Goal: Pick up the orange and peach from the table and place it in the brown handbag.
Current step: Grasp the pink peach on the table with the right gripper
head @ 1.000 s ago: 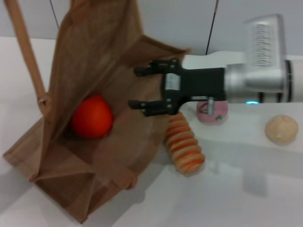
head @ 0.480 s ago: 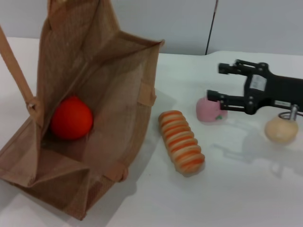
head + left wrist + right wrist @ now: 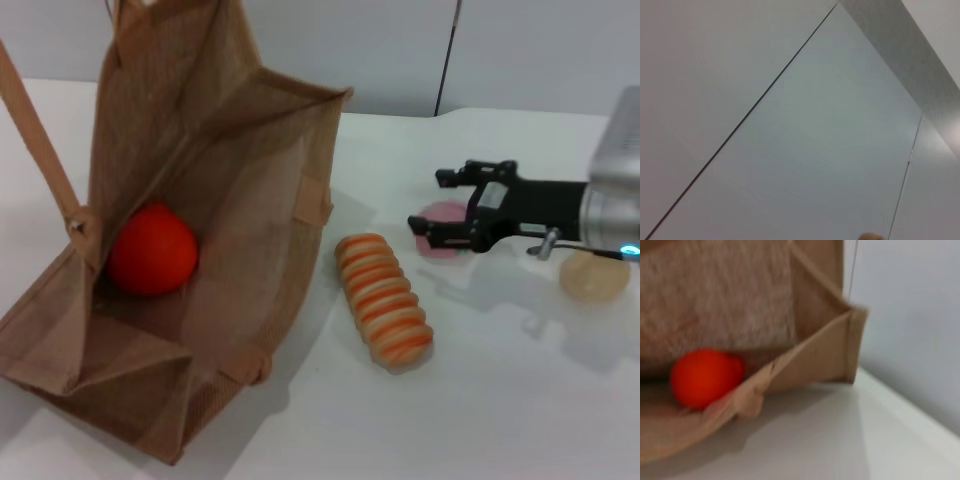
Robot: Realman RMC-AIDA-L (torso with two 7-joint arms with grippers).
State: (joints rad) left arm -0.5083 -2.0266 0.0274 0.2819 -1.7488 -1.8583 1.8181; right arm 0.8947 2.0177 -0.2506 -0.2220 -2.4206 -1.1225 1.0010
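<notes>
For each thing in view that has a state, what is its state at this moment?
brown handbag: lying on its side, mouth open.
orange: inside the handbag.
peach: on the table, partly hidden by the gripper.
right gripper: open, at the peach, jaws above it.
striped ridged item: lying on the table.
beige ball: on the table.

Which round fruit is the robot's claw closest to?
The pink peach. The right gripper has its open jaws right over it. The orange lies inside the brown handbag, and the beige ball sits behind the gripper.
</notes>
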